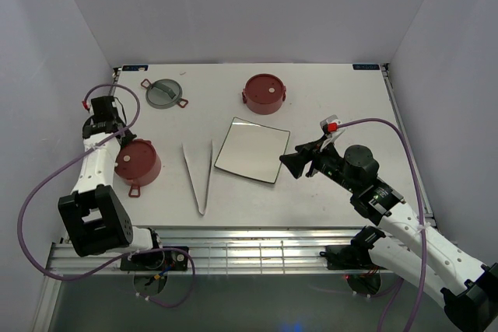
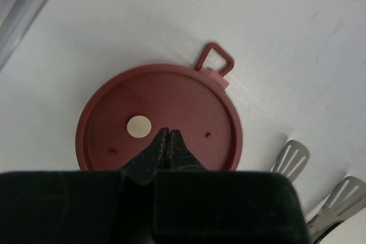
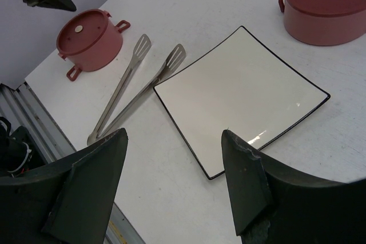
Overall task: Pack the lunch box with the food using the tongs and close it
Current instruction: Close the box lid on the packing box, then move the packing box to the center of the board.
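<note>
Tongs (image 1: 200,201) flat, just beside plate (image 1: 252,148) corner, apart from bowl (image 1: 138,162)

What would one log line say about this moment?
left claw: shut over lidded bowl | right claw: open by plate | tongs: lying untouched | food: none seen

Light falls soft and even from overhead, so the white table (image 1: 257,200) looks bright and the shadow around the red bowl (image 1: 144,165) is faint. The square plate (image 3: 240,90) carries a small glint by its near edge. In the left wrist view the table nearly washes out, the left gripper (image 2: 169,131) is a black, detailless mass, and the tongs (image 2: 291,155) look slightly soft.
</note>
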Controlling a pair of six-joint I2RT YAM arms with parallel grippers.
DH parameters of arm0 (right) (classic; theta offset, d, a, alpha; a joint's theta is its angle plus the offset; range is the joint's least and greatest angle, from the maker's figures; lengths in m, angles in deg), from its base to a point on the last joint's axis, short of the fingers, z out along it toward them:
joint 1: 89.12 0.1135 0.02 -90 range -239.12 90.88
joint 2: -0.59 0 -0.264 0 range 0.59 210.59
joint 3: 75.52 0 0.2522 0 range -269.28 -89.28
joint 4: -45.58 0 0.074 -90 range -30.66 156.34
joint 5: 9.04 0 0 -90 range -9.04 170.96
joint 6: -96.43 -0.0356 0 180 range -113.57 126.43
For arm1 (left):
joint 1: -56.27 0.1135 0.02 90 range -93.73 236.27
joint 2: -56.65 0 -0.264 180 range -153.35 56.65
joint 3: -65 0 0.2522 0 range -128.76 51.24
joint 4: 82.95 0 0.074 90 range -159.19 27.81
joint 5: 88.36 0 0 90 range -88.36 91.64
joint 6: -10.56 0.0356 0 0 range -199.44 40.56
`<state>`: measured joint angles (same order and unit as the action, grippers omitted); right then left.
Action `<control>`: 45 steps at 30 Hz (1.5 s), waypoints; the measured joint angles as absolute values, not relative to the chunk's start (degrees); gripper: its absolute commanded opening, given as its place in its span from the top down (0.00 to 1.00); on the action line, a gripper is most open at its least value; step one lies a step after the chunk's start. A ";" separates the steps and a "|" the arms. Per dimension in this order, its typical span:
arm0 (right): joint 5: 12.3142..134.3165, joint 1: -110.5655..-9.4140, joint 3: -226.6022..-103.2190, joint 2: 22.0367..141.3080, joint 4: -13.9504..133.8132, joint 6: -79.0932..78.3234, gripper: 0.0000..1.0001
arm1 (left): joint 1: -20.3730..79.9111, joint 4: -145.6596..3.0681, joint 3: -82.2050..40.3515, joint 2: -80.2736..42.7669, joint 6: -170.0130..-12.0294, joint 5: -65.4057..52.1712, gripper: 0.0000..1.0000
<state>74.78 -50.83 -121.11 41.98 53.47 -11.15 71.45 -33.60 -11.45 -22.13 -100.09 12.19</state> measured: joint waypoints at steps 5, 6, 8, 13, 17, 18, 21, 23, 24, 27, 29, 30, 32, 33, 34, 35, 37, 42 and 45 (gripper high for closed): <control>74.76 -50.83 -121.11 42.00 53.47 -11.13 0.27 | 71.45 -33.55 -5.68 -28.12 -101.11 12.02 1.00; 74.76 -50.83 -121.11 42.00 53.47 -11.15 0.27 | 71.43 -33.99 -5.71 -28.95 -101.37 11.99 1.00; 74.76 -50.83 -121.11 42.00 53.49 -11.15 0.27 | 71.45 -35.41 -5.92 -28.82 -101.83 11.51 1.00; 74.78 -50.83 -121.11 42.20 53.49 -11.13 0.27 | 71.45 -36.20 -5.77 -29.15 -102.29 11.03 1.00; 74.85 -50.83 -121.11 42.55 53.55 -11.13 0.27 | 71.56 -36.00 -5.82 -28.88 -102.38 10.14 1.00; 74.98 -50.83 -121.11 42.57 53.55 -11.13 0.27 | 71.56 -35.81 -5.88 -28.67 -102.36 9.85 1.00; 75.15 -50.83 -121.11 42.59 53.58 -11.11 0.27 | 71.54 -33.71 -6.54 -27.40 -102.29 8.30 0.83; 75.31 -50.83 -121.11 42.59 53.64 -11.07 0.27 | 71.54 -32.53 -7.69 -24.82 -102.03 6.59 0.57; 75.48 -50.83 -121.15 42.59 53.75 -11.02 0.27 | 71.51 -32.09 -8.50 -22.90 -101.66 5.63 0.42; 76.31 -50.83 -121.48 42.59 54.47 -10.85 0.27 | 71.45 -31.92 -11.41 -14.81 -101.59 1.04 0.02; 76.77 -50.83 -121.77 42.74 54.95 -10.43 0.27 | 71.40 -32.13 -13.42 -8.91 -102.49 -2.89 0.02; 77.56 -50.83 -122.05 43.03 55.13 -9.86 0.27 | 71.38 -32.13 -14.38 -6.31 -102.49 -5.16 0.02; 80.99 -50.81 -123.58 44.38 56.42 -8.92 0.27 | 71.03 -32.31 -15.78 -2.13 -102.45 -9.82 0.02; 82.91 -50.81 -124.87 45.58 57.23 -8.58 0.27 | 70.81 -32.40 -15.91 -0.38 -102.42 -11.79 0.02; 84.64 -50.83 -126.51 46.96 58.28 -8.36 0.27 | 70.60 -32.33 -15.76 1.08 -102.47 -13.47 0.02; 85.71 -50.83 -127.93 48.21 59.17 -8.31 0.27 | 70.36 -32.66 -15.26 2.20 -102.56 -14.74 0.02; 87.79 -50.86 -131.38 51.05 61.12 -8.60 0.27 | 69.59 -33.60 -12.94 4.47 -102.90 -17.80 0.02; 92.64 -50.83 -136.21 54.94 63.85 -10.63 0.27 | 66.09 -36.48 -4.88 5.91 -105.03 -21.62 0.02; 96.29 -50.86 -139.80 58.85 64.96 -10.76 0.26 | 60.61 -38.23 -1.77 3.16 -106.62 -20.03 0.02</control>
